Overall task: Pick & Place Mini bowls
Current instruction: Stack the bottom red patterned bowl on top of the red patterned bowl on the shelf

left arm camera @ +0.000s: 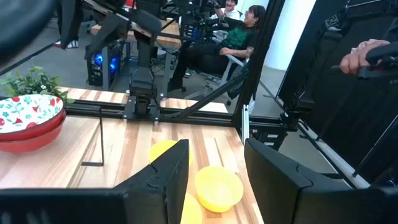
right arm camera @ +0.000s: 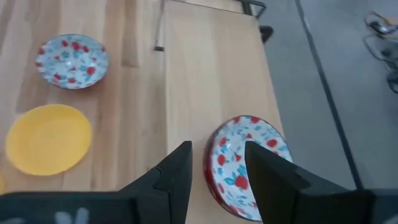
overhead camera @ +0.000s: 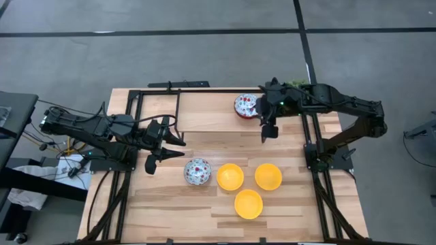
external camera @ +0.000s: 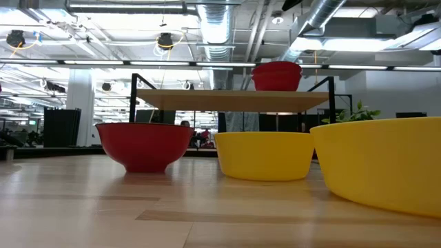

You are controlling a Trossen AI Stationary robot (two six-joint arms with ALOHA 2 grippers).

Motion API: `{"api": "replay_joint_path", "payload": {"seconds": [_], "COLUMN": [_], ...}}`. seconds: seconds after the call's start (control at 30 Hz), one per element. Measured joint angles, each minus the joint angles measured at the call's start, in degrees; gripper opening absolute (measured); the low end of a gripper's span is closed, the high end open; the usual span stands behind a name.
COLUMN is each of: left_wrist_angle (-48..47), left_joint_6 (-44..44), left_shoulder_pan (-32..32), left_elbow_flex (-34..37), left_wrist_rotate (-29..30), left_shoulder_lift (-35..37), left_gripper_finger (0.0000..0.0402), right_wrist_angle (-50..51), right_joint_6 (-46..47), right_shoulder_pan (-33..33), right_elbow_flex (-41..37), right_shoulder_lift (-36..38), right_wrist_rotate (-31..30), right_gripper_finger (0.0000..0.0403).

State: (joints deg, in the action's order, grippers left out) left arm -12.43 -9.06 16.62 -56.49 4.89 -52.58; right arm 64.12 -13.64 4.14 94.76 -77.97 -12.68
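A stack of floral mini bowls sits on a raised wooden shelf at the table's far side; from the low view the stack looks red from outside. One single floral bowl and three yellow bowls rest on the tabletop. My right gripper hangs open just near and right of the stack, above it, touching nothing. My left gripper is open at the table's left, pointing toward the yellow bowls.
A small green plant stands beside the stack on the far right. The shelf's black frame and legs rise from the table. People sit in the room behind. Bare wood lies along the near edge.
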Motion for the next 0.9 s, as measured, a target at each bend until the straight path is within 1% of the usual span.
{"api": "replay_joint_path", "payload": {"seconds": [0.13,0.33,0.43,0.53,0.9], "left_wrist_angle": [0.0,0.0,-0.1,-0.1,-0.1], "left_joint_6": [0.0,0.2,0.2,0.2,0.2], "left_shoulder_pan": [0.0,0.0,0.0,0.0,0.0], "left_elbow_flex": [0.0,0.0,0.0,0.0,0.0], "left_wrist_rotate": [0.0,0.0,0.0,0.0,0.0], "left_shoulder_lift": [0.0,0.0,0.0,0.0,0.0], "left_gripper_finger": [0.0154,0.0154,0.0154,0.0154,0.0154], "right_wrist_angle": [-1.0,-5.7,-7.9,-8.8,-12.0], "right_joint_6": [1.5,5.6,8.0,9.5,12.2], "right_shoulder_pan": [0.0,0.0,-0.2,-0.7,-4.0], "right_elbow_flex": [-2.2,-9.8,-13.0,-14.7,-17.3], "right_shoulder_lift": [0.1,0.0,0.0,0.0,0.0], "right_wrist_rotate": [-4.9,-15.7,-19.0,-20.4,-20.5], "right_gripper_finger": [0.0133,0.0134,0.0134,0.0134,0.0134]}}
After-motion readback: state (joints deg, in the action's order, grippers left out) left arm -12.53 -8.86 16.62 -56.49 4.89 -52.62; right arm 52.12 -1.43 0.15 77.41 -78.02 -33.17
